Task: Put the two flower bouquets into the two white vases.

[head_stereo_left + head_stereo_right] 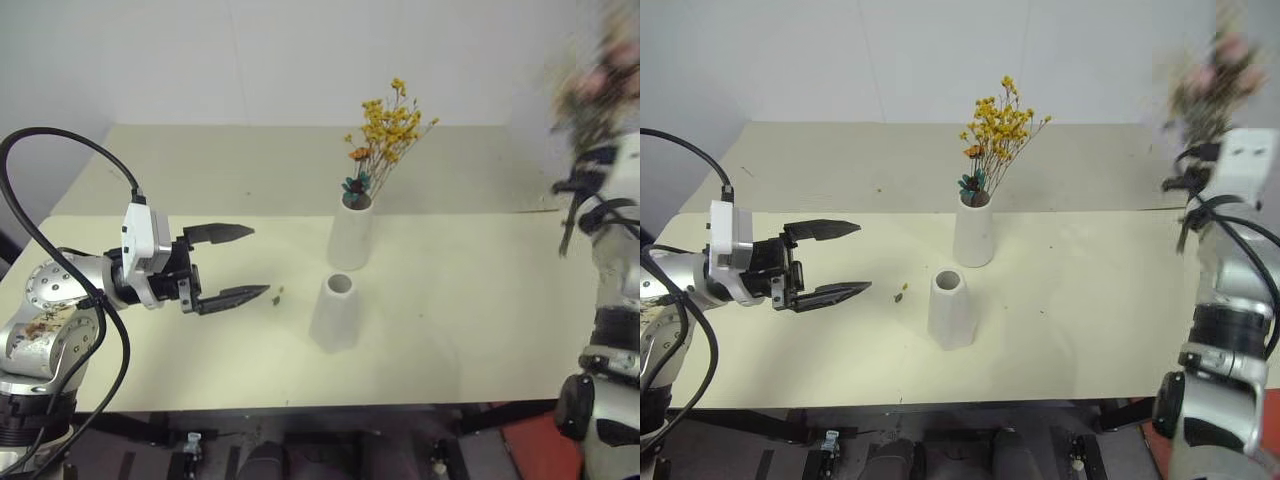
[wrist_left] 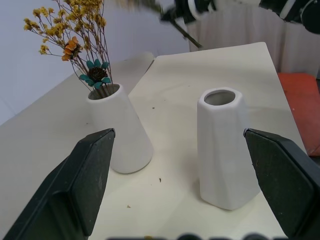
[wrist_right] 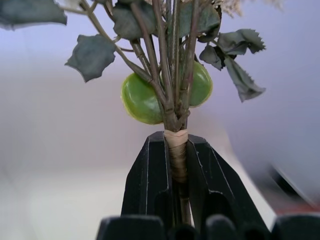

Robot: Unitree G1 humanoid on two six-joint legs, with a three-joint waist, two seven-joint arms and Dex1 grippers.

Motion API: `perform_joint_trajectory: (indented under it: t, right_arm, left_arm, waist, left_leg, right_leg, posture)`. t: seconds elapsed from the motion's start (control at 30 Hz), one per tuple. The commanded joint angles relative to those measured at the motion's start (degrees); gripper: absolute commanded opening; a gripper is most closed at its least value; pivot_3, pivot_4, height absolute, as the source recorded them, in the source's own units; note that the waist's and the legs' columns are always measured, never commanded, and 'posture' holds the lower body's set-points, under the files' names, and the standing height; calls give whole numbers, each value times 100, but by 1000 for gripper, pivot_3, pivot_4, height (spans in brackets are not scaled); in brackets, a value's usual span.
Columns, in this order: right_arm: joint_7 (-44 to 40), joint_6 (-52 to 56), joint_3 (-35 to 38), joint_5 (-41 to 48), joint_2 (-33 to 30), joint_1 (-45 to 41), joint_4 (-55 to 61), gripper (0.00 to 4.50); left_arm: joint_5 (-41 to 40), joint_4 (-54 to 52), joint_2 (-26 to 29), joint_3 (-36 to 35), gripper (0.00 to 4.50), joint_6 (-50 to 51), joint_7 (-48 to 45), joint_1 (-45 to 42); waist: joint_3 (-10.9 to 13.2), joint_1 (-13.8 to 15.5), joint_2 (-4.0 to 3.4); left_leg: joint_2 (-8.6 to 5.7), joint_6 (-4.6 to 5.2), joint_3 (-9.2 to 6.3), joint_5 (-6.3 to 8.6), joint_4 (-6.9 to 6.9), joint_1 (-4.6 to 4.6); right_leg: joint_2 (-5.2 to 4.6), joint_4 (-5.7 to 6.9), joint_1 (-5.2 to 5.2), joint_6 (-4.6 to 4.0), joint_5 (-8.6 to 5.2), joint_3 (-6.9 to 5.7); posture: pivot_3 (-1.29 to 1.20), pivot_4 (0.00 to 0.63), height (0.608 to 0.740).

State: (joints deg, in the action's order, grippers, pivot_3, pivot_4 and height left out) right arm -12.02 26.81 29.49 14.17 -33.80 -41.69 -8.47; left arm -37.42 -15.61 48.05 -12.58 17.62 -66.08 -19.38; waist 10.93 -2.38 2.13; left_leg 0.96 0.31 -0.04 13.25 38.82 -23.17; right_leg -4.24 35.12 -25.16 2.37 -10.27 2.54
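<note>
Clamped on the taped stems of the fuller bouquet, the right claw holds the bunch upright, its two black fingers pressed against the wrapped stalk just below green leaves and a round green pod. From the head views that bouquet is raised high at the right edge, above the table and well apart from both vases. The left claw hangs level over the left part of the table with its jaws spread wide and nothing between them, pointing toward the vases. The slim yellow spray with its teal bloom stands in the farther white vase. The nearer white vase stands just in front of it, mouth up. A small scrap lies on the table between the left claw and the nearer vase.
</note>
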Motion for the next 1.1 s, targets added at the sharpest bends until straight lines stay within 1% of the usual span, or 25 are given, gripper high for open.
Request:
perform_joint_trajectory:
  t: [0.03,0.13,0.17,0.23,0.33,0.4,0.47,0.57,0.63,0.9,1.1]
  right_arm:
    - [-712,128,650,1592,240,364,1553,222]
    - [-1242,586,800,3252,506,724,2568,222]
    - [-1473,562,690,3476,507,875,2854,222]
    - [-1871,570,488,4218,643,1134,3396,222]
    - [-1803,573,63,4909,1016,1126,3680,222]
    - [-1800,454,-359,4931,1277,1072,3751,222]
    - [-2003,365,-771,4971,1508,1048,3776,222]
    - [-2261,333,-1318,4756,1653,937,3657,222]
    - [-2326,285,-1554,4584,1667,878,3587,222]
    - [-2472,329,-1796,4688,1665,826,3444,222]
    - [-2447,345,-2039,4665,1819,866,3506,222]
  left_arm:
    - [-5,51,70,-31,4500,-41,-114,-130]
    - [17,142,78,35,4500,-12,-219,-143]
    - [29,164,77,50,4500,-6,-243,-145]
    - [57,193,86,85,4500,43,-254,-143]
    - [134,219,111,151,4500,44,-306,-108]
    - [89,183,96,133,4500,72,-333,-66]
    - [47,125,94,93,4500,116,-328,-3]
    - [-25,-6,145,2,4500,263,-320,177]
    - [-76,-115,192,-49,4500,377,-326,305]
    - [-39,-397,155,-126,4500,402,-134,694]
    - [-23,-431,121,-85,4500,385,-28,745]
  waist:
    - [0,0,-1]
    - [0,-12,-2]
    - [0,-15,-2]
    - [0,-16,-3]
    - [-1,-40,-3]
    - [-1,-32,-3]
    - [-2,-23,-4]
    - [-1,-21,-4]
    - [-1,-14,-4]
    - [-1,25,-4]
    - [-1,0,-4]
  left_leg:
    - [0,0,0,0,1,1]
    - [2,1,1,0,3,6]
    - [3,1,1,0,3,8]
    - [7,1,1,0,1,12]
    - [12,1,3,0,1,21]
    - [13,0,4,0,2,26]
    - [12,0,4,0,2,29]
    - [12,0,3,0,0,21]
    - [10,0,3,0,-1,15]
    - [9,0,1,0,2,18]
    - [12,0,1,0,0,20]
  right_leg:
    - [-1,0,2,-1,1,0]
    - [-2,3,5,0,2,1]
    - [-1,5,5,0,2,2]
    - [3,5,6,2,0,2]
    - [9,5,11,10,-5,4]
    - [10,6,14,13,-7,6]
    - [9,6,16,13,-8,6]
    - [10,6,7,7,-6,6]
    - [6,5,3,-5,2,5]
    - [4,6,5,3,-3,-1]
    - [8,8,4,0,-3,0]
  posture:
    - [0,150,740]
    - [0,150,740]
    - [0,150,740]
    - [0,150,740]
    - [0,150,740]
    - [0,150,740]
    - [0,150,740]
    - [0,150,740]
    - [0,150,740]
    - [0,150,740]
    - [0,150,740]
